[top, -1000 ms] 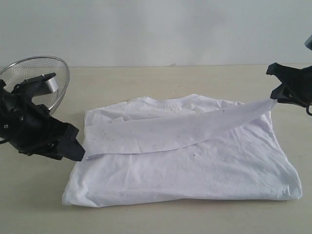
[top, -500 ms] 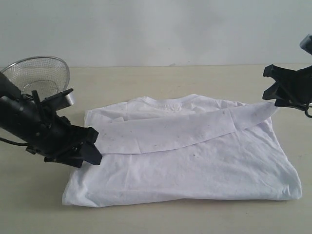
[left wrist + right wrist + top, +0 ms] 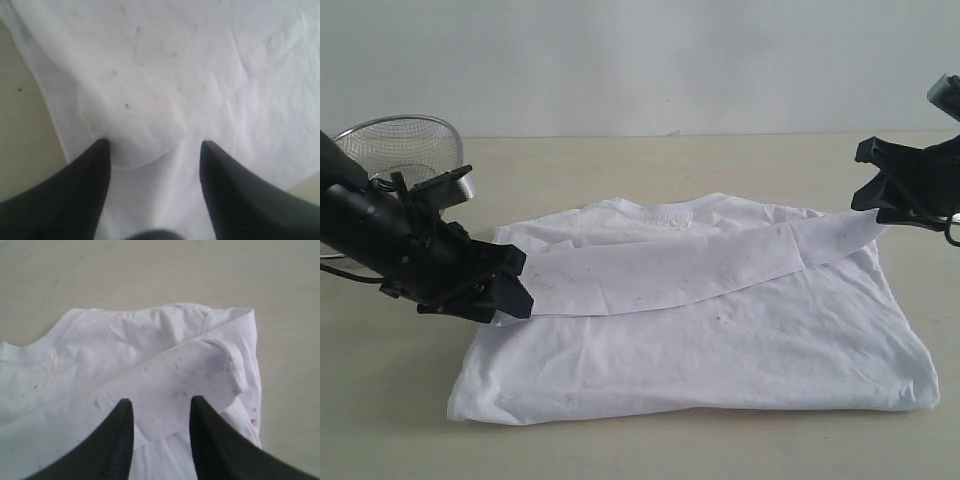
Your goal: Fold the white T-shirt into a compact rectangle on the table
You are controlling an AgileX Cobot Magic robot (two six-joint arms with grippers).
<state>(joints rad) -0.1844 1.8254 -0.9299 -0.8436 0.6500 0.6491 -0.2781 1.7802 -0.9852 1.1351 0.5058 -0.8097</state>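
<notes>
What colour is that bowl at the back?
Silver. The wire-mesh bowl is shiny metal netting, and it shows best in the exterior view.

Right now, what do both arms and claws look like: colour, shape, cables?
Both are matte black. The left claw has two tapering, pointed fingers on a round black forearm, with a pale grey part at the wrist and a thin dark cable beneath. The right claw looks alike. No markings visible.
</notes>
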